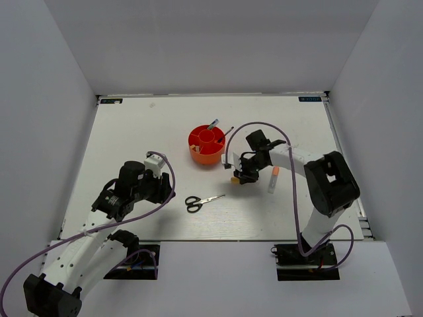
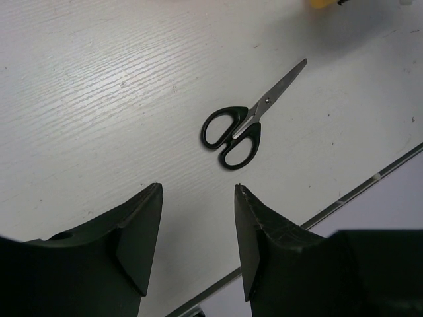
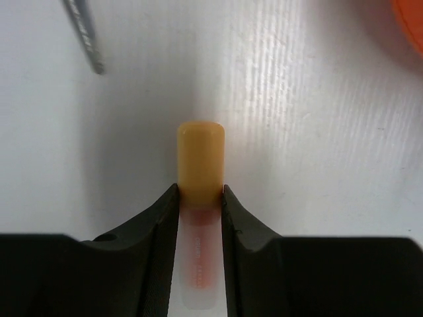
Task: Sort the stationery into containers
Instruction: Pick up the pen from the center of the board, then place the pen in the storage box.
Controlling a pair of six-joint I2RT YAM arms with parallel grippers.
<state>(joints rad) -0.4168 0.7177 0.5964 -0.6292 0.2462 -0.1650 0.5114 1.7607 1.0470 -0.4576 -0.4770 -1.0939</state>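
Observation:
My right gripper (image 1: pixel 238 174) is shut on the orange-yellow marker (image 1: pixel 233 179), just right of the round orange organiser (image 1: pixel 207 145). In the right wrist view the jaws (image 3: pixel 200 191) clamp the marker (image 3: pixel 201 155) below its yellow cap, just above the table. Two slim pens (image 1: pixel 213 124) stand in the organiser. The white-orange tube (image 1: pixel 272 179) lies right of the right gripper. The black-handled scissors (image 1: pixel 202 201) lie flat near the front; they also show in the left wrist view (image 2: pixel 241 129). My left gripper (image 1: pixel 165 188) is open and empty (image 2: pixel 198 191), left of the scissors. The eraser is not in view.
The table's front edge (image 2: pixel 344 198) runs close in front of the scissors. White walls enclose the table on three sides. A grey blade tip (image 3: pixel 84 33) and the organiser's edge (image 3: pixel 413 26) show in the right wrist view.

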